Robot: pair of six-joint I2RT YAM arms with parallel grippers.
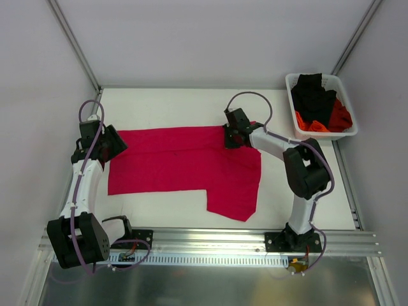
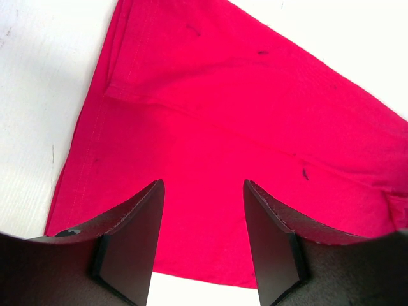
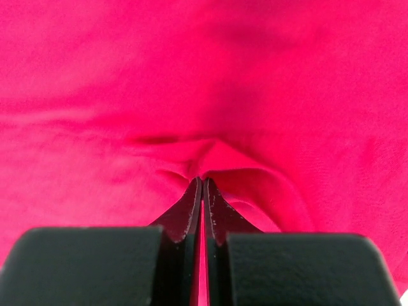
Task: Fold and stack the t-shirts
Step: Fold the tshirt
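Crimson-pink t-shirt (image 1: 185,166) lies spread flat on the white table (image 1: 159,105), approx. centre, between both arms. On the near side, one flap extends toward the arm bases at the R end, giving an L-shaped outline; the rest of the near hem runs straight. Cloth is one colour, matte and soft. L wrist view shows a few small dark specks, a stitched hem along the L edge and a shallow crease across it.

L gripper (image 2: 203,185): jaws part open, nothing between them, poised over the L end of the shirt just inside the hem. Contact w/ cloth: none. Judgement: placed to take that end, so both ends can be worked together.

R gripper (image 3: 203,180): jaws closed tight on a small pinch of the cloth at the far R part of the shirt. Fabric puckers into a ridge at the tips, w/ wrinkles spreading out. Judgement: the pinch serves to drag the cloth straighter.

Far R corner: white basket (image 1: 324,136), well apart from the spread shirt, holds a black t-shirt (image 1: 312,95) and an orange-red t-shirt (image 1: 341,118), both bunched and not yet folded. Judgement: task is at an early stage; no stack visible.
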